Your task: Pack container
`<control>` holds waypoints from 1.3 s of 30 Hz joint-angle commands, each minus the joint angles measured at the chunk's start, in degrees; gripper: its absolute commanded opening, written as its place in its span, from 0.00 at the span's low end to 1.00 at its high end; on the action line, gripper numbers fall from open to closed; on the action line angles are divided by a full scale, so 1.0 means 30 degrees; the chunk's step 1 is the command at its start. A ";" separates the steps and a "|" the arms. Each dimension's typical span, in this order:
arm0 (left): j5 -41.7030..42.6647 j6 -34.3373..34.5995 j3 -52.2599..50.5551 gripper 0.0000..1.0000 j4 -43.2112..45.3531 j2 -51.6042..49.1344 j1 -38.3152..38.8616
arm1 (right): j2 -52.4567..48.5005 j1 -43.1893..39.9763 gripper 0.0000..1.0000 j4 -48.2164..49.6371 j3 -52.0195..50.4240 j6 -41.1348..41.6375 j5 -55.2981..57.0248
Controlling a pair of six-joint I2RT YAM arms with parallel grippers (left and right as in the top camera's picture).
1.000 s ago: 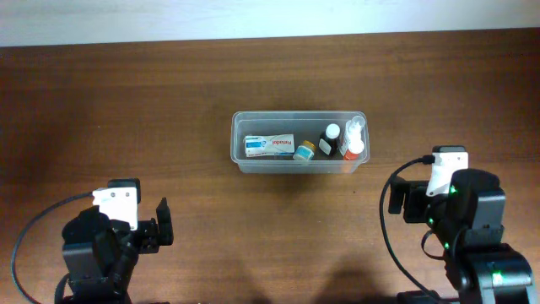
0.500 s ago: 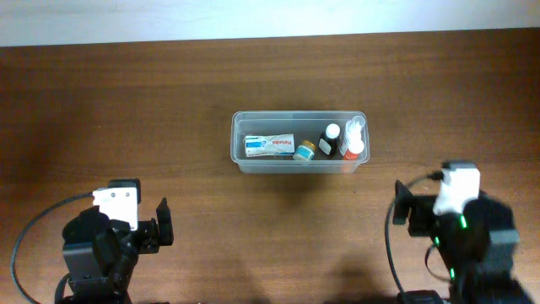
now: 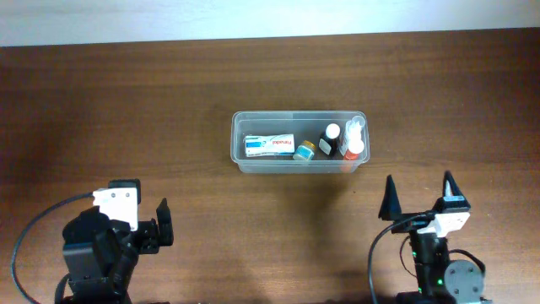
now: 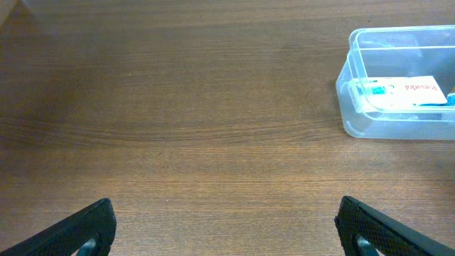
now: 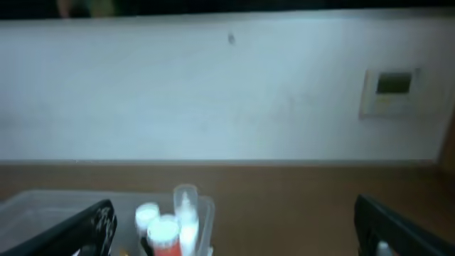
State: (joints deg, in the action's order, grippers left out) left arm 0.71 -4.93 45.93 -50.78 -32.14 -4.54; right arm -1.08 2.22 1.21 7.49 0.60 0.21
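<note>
While the container, carrying box and bottles, is sitting ahead of both on the surface, left tool and right tool are gaping empty, packing is looking done, and any retreat is wanting clearance from its rim.

- Dark brown wooden table, grain running side to side, filling almost all of the overhead view.
- Beyond the table's far edge, a pale strip; wall or floor, cannot tell.
- Behind the table in the right wrist view, a plain white wall, blurred.
- Above the table's right end, a small pale wall plate.
- Higher still above the table, a dark speck and a dark band.
- Soft, even light across the table.
</note>
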 commanded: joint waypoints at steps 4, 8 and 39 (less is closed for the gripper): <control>0.0146 -0.0313 -0.0095 0.99 0.0036 0.0058 -0.0044 | 0.0299 0.0255 0.99 0.2229 -0.2390 -0.2164 -0.0211; 0.0146 -0.0313 -0.0102 0.99 0.0036 0.0058 -0.0044 | 0.0299 0.0255 0.98 0.0211 -0.2390 -0.3424 -0.0197; 0.0146 -0.0313 -0.0095 0.99 0.0036 0.0058 -0.0044 | 0.0291 0.0277 0.98 -0.1916 -0.2390 -0.3206 -0.0204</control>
State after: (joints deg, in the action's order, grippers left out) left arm 0.71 -4.93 45.93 -50.78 -32.14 -4.54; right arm -0.73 2.48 -4.19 0.58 -9.04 -0.08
